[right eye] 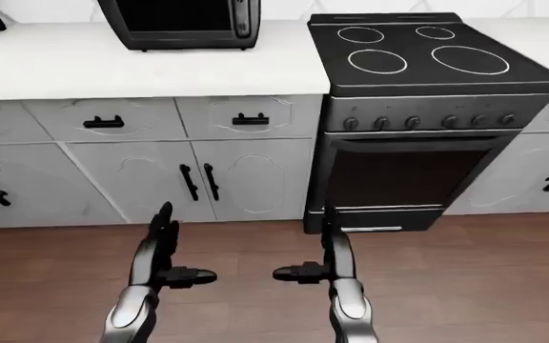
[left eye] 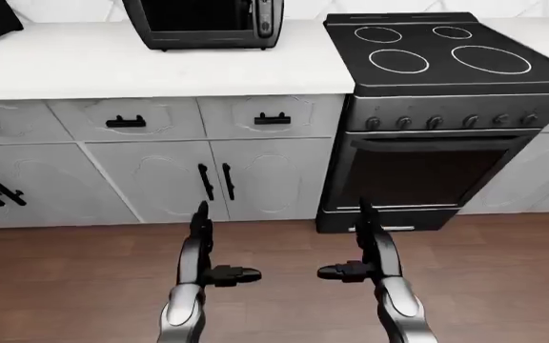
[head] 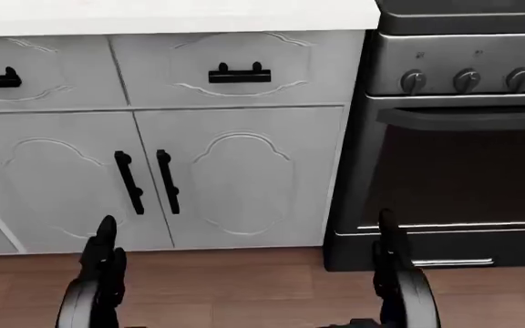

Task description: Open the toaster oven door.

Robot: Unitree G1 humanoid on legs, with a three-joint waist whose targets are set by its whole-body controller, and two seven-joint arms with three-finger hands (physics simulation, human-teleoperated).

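Note:
The black toaster oven stands on the white counter at the top of the left-eye view, cut off by the frame's top edge. Its dark glass door looks closed, with a control strip on its right side. My left hand and right hand are held low over the wooden floor, far below the oven. Both are open and empty, fingers straight up and thumbs pointing inward. They also show at the bottom of the head view, left hand and right hand.
A black stove with four rings and an oven door stands right of the counter. White cabinets with black handles and drawers run below the counter. Brown wood floor lies between me and them.

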